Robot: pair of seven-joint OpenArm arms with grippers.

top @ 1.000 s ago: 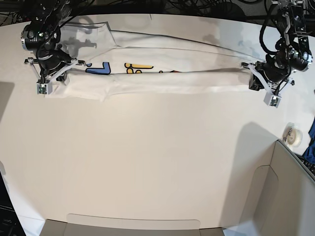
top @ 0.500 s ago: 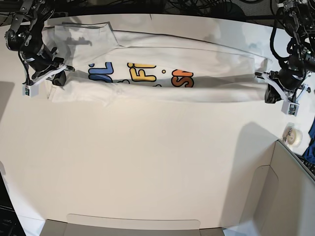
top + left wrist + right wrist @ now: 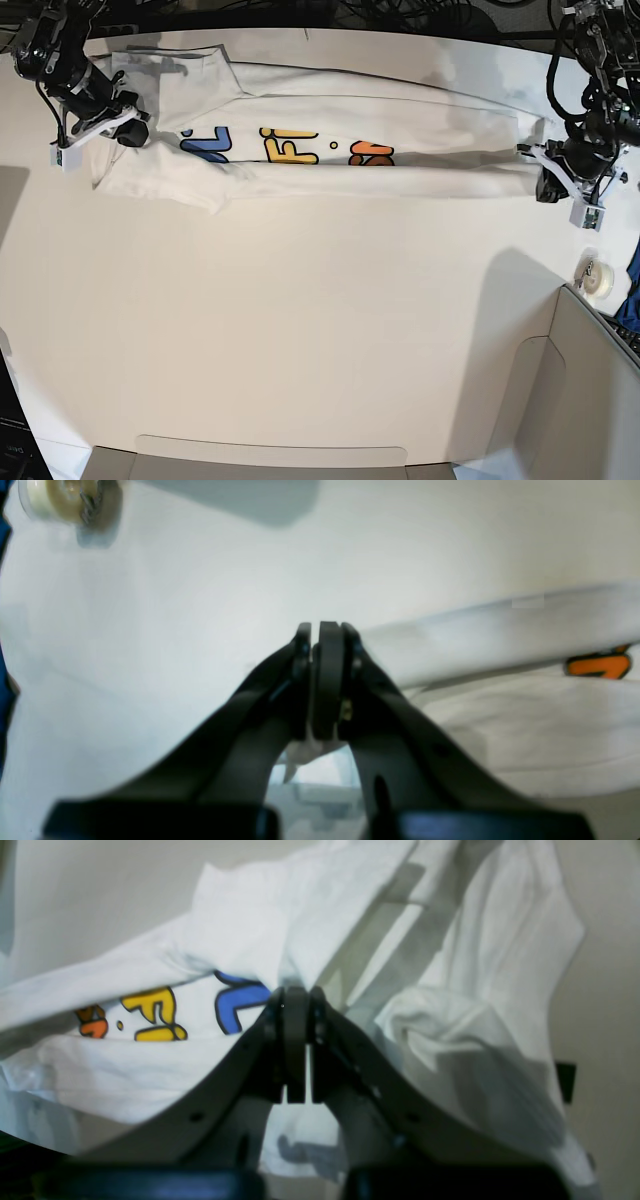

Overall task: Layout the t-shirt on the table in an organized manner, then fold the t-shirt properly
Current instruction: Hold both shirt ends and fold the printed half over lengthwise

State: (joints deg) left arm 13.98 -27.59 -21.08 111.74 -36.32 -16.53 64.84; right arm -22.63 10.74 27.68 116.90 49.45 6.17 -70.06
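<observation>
Left wrist view: left gripper [image 3: 322, 635] pinched closed on the t-shirt [image 3: 525, 715], which trails to its right. Right wrist view: right gripper [image 3: 295, 997] clamped on cloth, print just left; base view: laying-out step; next, likely lower it flat onto the table [image 3: 320, 340].

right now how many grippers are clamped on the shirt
2. The right gripper is shut on the t-shirt at its end on the base view's left; the left gripper is shut on the opposite end.
</observation>
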